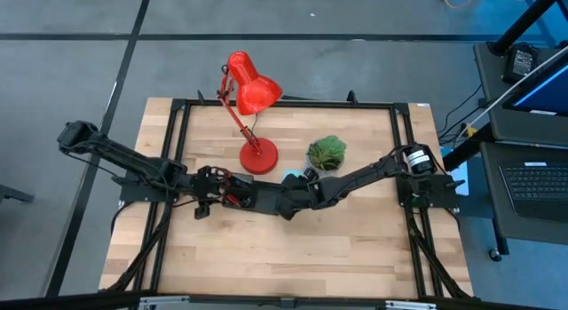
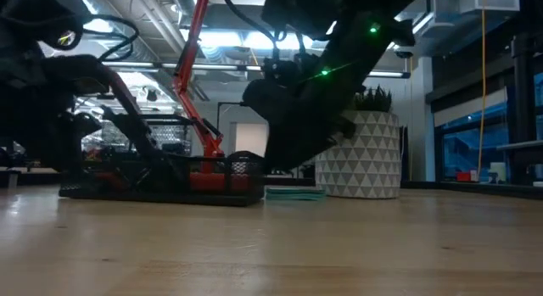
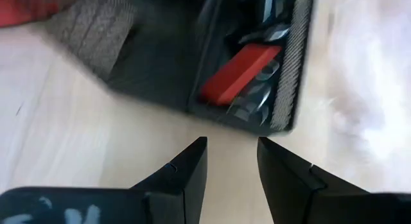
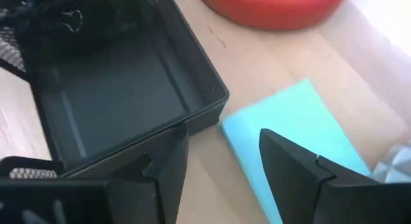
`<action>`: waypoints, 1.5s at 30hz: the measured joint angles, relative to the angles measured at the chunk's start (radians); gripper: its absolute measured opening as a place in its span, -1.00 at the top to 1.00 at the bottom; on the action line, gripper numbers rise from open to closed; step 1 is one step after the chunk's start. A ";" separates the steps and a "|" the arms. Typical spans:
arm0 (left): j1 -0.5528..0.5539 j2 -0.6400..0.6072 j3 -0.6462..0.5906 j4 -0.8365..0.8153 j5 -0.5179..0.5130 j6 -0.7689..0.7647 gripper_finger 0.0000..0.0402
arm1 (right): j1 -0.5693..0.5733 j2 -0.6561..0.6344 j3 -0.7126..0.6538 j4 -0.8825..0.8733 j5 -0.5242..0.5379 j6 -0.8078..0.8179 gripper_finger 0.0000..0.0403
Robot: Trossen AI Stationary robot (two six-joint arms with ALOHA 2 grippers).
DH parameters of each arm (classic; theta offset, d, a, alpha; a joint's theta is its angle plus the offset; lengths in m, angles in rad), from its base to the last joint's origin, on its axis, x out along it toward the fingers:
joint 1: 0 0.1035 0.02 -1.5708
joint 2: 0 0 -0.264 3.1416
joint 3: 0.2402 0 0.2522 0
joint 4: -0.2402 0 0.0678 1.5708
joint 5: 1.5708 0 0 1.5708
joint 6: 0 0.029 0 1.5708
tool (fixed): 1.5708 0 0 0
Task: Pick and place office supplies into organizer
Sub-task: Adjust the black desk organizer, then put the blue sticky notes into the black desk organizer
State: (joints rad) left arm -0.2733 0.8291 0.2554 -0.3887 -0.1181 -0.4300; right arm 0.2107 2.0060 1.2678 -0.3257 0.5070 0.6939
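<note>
High view: the bench [image 1: 293,248] fills the centre of the frame. The lamp [image 1: 251,95] stands at upper centre, its round base [image 1: 258,156] just left of the plant [image 1: 327,152]. The left arm enters from the left edge and the right arm from the right edge. Both meet at the organizer [image 1: 244,194], which lies just below the lamp base at frame centre. The left gripper [image 1: 206,202] sits at the organizer's left end. The right gripper [image 1: 286,202] sits at its right end. A sliver of the pad [image 1: 291,177] shows just above the right gripper.

Low view: the organizer [image 2: 170,184] lies at left centre on the bench [image 2: 271,245]. The pad [image 2: 294,192] lies flat just right of it. The white pot [image 2: 363,156] stands behind the pad at right centre. The right arm hangs over the organizer's right end.

Left wrist view: the left gripper's fingers [image 3: 189,176] stand apart with nothing between them, above bare bench [image 3: 70,128]. The organizer [image 3: 192,63] fills the upper centre. A red block-shaped item lies in its right compartment beside other dark items too blurred to identify.

Right wrist view: the right gripper's fingers [image 4: 295,172] stand apart and hold nothing. The organizer [image 4: 109,95] occupies the upper left. The pad [image 4: 289,131] lies on the bench just right of the organizer's corner, apart from it. The lamp base [image 4: 273,7] shows at the top edge.
</note>
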 joint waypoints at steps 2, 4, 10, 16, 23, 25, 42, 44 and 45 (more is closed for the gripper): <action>-0.017 0.000 0.012 -0.011 0.001 -0.006 0.36 | -0.011 0.000 0.000 0.026 0.000 -0.023 0.04; -0.034 0.000 0.022 -0.022 0.001 -0.013 0.36 | -0.019 0.000 0.000 0.032 -0.002 -0.029 0.04; -0.092 -0.005 0.099 -0.193 0.001 -0.093 0.36 | -0.019 0.000 0.000 -0.010 0.000 -0.016 0.04; -0.167 -0.045 0.192 -0.272 -0.014 -0.117 0.36 | -0.014 -0.008 0.002 -0.077 -0.001 0.043 0.04; -0.231 -0.106 0.255 -0.232 -0.082 -0.124 0.36 | -0.059 -0.015 0.002 -0.155 0.027 0.087 0.04; -0.238 -0.121 0.259 -0.209 -0.103 -0.125 0.36 | -0.077 -0.015 0.002 -0.156 0.027 0.084 0.04; -0.243 -0.131 0.263 -0.208 -0.109 -0.125 0.36 | -0.082 0.055 0.007 -0.139 -0.085 0.076 0.04; -0.243 -0.131 0.263 -0.207 -0.109 -0.125 0.36 | -0.059 0.055 0.007 -0.146 -0.103 0.088 0.04; -0.243 -0.131 0.263 -0.207 -0.109 -0.125 0.36 | -0.044 0.054 0.007 -0.158 -0.121 0.091 0.04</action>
State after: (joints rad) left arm -0.5163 0.6979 0.5182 -0.5957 -0.2270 -0.5552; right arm 0.1667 2.0602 1.2747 -0.4833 0.3862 0.7851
